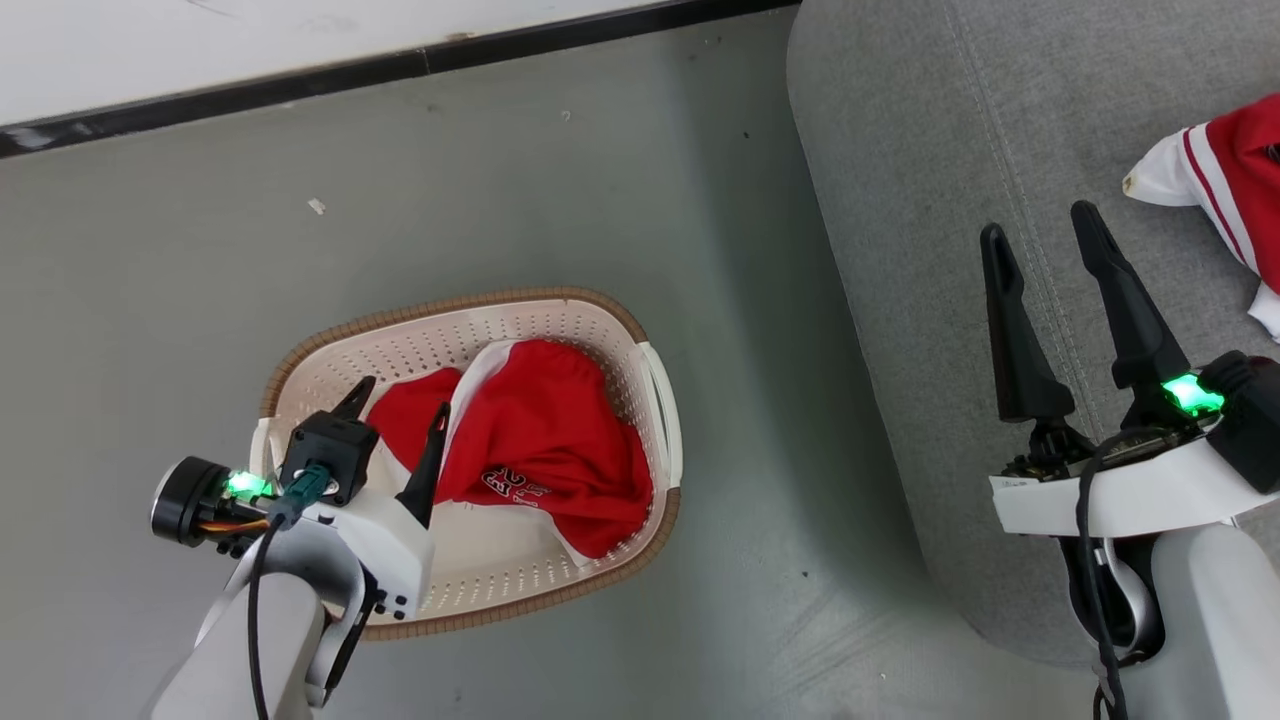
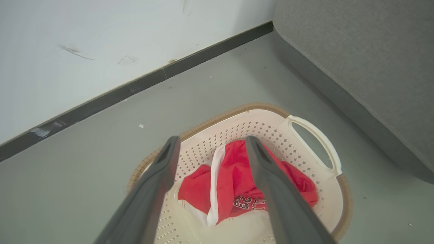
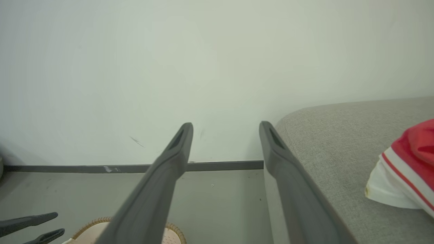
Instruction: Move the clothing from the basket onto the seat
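Grey floor (image 1: 500, 200) carries the basket (image 1: 440, 305) at 7 o'clock holding red clothing (image 1: 540, 430), left gripper (image 1: 402, 395) spread empty above it, right gripper (image 1: 1040, 225) spread empty over the seat (image 1: 900, 150) at 3 o'clock, where another garment (image 1: 1230, 170) lies.

One basket (image 1: 600, 310) stands on the floor. It has white side handles, and one handle (image 1: 665, 410) shows plainly at its right rim.

There is one seat (image 1: 900, 150).

The red clothing makes two separate lots. One heap (image 1: 550, 430) lies inside the basket, toward its right wall; I cannot tell whether it is a single garment or more. One garment (image 1: 1235, 170) lies on the seat, well away from the seat's left edge.

There are two claws, the left claw (image 1: 402, 398) and the right claw (image 1: 1040, 225), each with two dark fingers.

Two pale specks (image 1: 316, 206) lie on the floor.
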